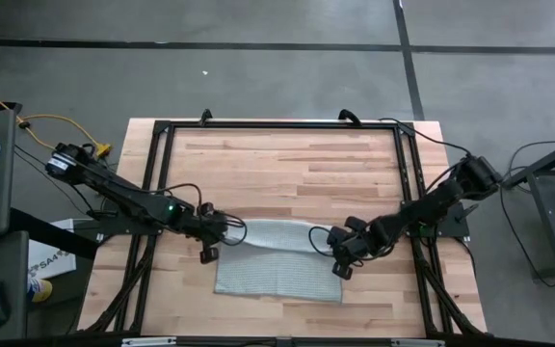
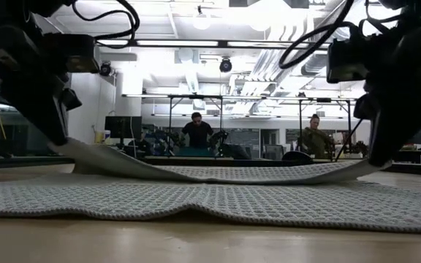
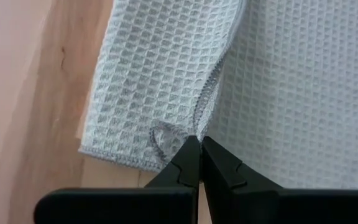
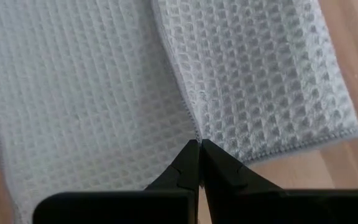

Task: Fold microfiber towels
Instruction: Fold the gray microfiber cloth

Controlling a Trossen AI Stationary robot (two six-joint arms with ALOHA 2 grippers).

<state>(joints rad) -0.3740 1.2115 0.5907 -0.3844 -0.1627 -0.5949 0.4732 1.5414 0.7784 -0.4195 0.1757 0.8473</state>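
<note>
The pale grey-blue towel [image 1: 277,270] lies on the wooden table [image 1: 287,164], near its front middle. The towel's near part rests flat. Its far edge is raised at both ends and sags between them in the low view [image 2: 218,174]. My left gripper [image 1: 224,234] is shut on the towel's far left corner and shows in its wrist view [image 3: 199,144]. My right gripper [image 1: 332,244] is shut on the far right corner and shows in its wrist view [image 4: 199,146]. My left gripper pinches the towel's hemmed edge at its far left corner [image 3: 166,135] between its two fingers. The cloth is bunched there. That corner is lifted a little off the table, over the flat part of the towel. My right gripper pinches the hemmed edge at the far right corner [image 4: 213,134] between its two fingers. That corner is lifted a little, and the cloth beside it lies over the flat part of the towel.
A black metal frame [image 1: 277,125] runs around the table's far and side edges. Bare wood lies beyond the towel toward the far edge. People sit at desks in the room behind [image 2: 196,131].
</note>
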